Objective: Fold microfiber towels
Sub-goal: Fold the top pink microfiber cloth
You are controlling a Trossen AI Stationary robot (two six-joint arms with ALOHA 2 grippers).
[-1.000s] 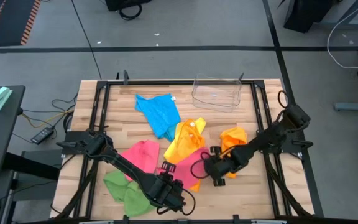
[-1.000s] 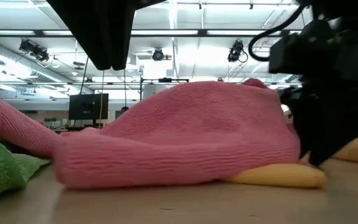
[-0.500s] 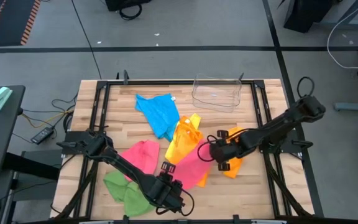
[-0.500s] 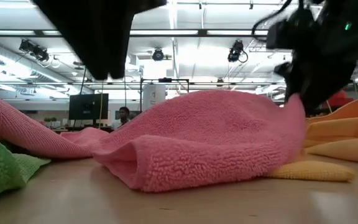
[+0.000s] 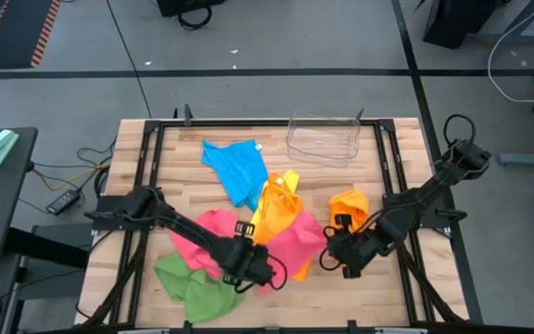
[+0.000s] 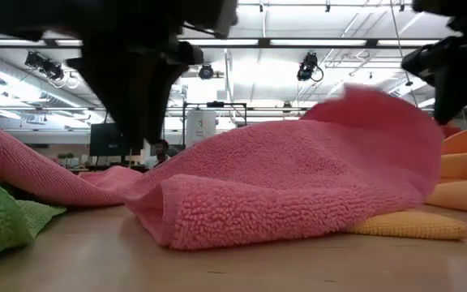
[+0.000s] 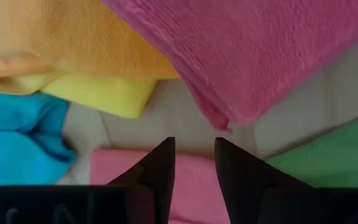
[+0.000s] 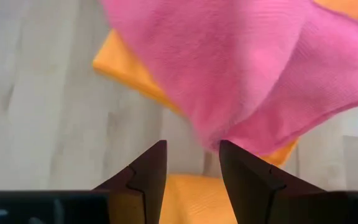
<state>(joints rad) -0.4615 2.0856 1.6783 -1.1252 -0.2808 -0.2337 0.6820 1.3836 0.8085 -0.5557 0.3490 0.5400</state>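
Observation:
A pink towel (image 5: 290, 243) lies crumpled in the table's middle, partly on a yellow towel (image 5: 276, 209); in the low view its right corner (image 6: 355, 93) stands up in the air. My left gripper (image 5: 251, 269) hangs open above the pink towel's left part (image 7: 185, 186), fingers pointing down. My right gripper (image 5: 341, 258) is open just right of that towel, and the raised pink corner (image 8: 219, 140) lies just past its fingertips. The green towel (image 5: 193, 283), the blue towel (image 5: 239, 167) and the orange towel (image 5: 349, 204) lie loose on the table.
A clear plastic bin (image 5: 323, 137) stands at the far edge. The black frame rails (image 5: 146, 167) run along the table's sides. Bare wood (image 5: 378, 297) shows at the near right corner and along the near edge.
My right gripper lifted the pink towel's right corner, then drew away upward; that corner now stands up loose, apart from the gripper. My left gripper has gone from the near edge toward the far edge, over the pink towel.

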